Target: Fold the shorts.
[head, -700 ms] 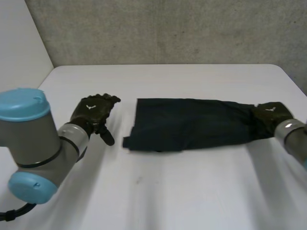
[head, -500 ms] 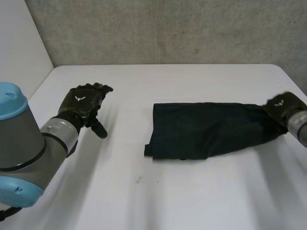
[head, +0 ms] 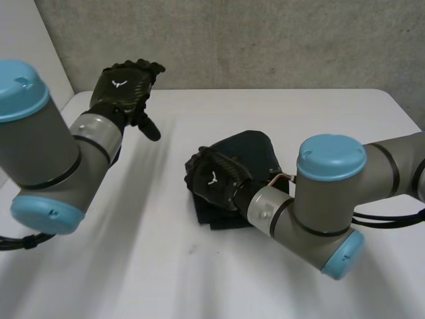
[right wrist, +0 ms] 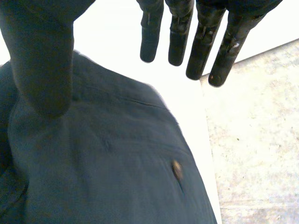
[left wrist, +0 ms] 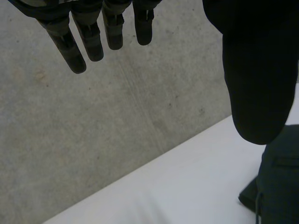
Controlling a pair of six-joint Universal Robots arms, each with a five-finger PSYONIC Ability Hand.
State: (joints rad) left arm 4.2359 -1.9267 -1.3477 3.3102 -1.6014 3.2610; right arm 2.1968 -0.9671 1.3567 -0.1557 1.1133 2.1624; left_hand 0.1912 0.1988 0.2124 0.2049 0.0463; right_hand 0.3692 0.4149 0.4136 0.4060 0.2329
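The dark navy shorts (head: 251, 151) lie bunched into a short, folded bundle at the middle of the white table (head: 166, 279). My right hand (head: 214, 181) sits over the bundle's left, near edge. Seen from the right wrist, that hand (right wrist: 201, 37) has straight fingers and its thumb spread apart above the cloth (right wrist: 107, 172), holding nothing; a small button (right wrist: 176, 169) shows on the fabric. My left hand (head: 123, 88) is raised at the back left, well away from the shorts. Its fingers (left wrist: 86, 39) are straight, and a corner of the shorts (left wrist: 280, 186) lies below its thumb.
A grey concrete wall (head: 265, 40) runs behind the table's far edge. My right arm's elbow (head: 329, 199) hangs over the table just right of the shorts. Bare table surface spreads to the left and in front of the bundle.
My right hand swung from the far right across to the left, bringing that end of the shorts over so they are now a short bundle. My left hand rose up and back.
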